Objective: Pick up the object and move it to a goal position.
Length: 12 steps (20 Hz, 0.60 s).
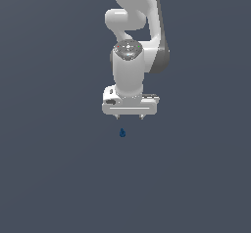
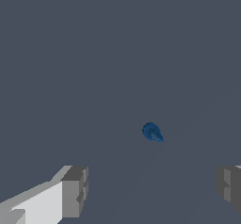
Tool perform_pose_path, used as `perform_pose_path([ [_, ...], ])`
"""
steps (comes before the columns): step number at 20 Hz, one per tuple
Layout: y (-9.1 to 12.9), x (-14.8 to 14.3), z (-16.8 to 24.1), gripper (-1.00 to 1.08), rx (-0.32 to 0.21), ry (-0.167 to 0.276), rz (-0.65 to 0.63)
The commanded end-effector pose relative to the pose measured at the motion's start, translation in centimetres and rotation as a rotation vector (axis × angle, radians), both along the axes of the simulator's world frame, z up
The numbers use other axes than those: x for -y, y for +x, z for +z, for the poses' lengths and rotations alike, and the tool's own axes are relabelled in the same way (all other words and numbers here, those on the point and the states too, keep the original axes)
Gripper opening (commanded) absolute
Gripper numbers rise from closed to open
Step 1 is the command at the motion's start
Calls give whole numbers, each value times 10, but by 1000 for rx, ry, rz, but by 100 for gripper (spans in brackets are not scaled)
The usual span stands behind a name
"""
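The object point(image 1: 122, 132) is a tiny dark blue teardrop-shaped blob lying on the flat grey floor. It sits just in front of and below my white gripper point(image 1: 130, 116), slightly toward the exterior view's left of the gripper's middle. The wrist view shows the object point(image 2: 152, 132) ahead of the two grey fingertips point(image 2: 75, 191), which stand wide apart with nothing between them. My gripper point(image 2: 153, 190) is open and apart from the blob.
The white arm point(image 1: 132, 36) rises behind the gripper. Plain grey floor point(image 1: 59, 178) surrounds the blob on all sides.
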<state>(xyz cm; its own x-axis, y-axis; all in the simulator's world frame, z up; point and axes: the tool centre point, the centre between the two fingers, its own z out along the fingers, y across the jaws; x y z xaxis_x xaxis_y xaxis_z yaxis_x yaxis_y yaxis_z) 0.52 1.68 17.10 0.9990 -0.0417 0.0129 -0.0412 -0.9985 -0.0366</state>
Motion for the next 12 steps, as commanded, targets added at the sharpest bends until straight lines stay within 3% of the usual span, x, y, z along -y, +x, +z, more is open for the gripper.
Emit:
perform_pose_path([
  [1, 0, 0, 0, 100, 0, 0, 0],
  [12, 8, -26, 13, 100, 34, 36, 5],
])
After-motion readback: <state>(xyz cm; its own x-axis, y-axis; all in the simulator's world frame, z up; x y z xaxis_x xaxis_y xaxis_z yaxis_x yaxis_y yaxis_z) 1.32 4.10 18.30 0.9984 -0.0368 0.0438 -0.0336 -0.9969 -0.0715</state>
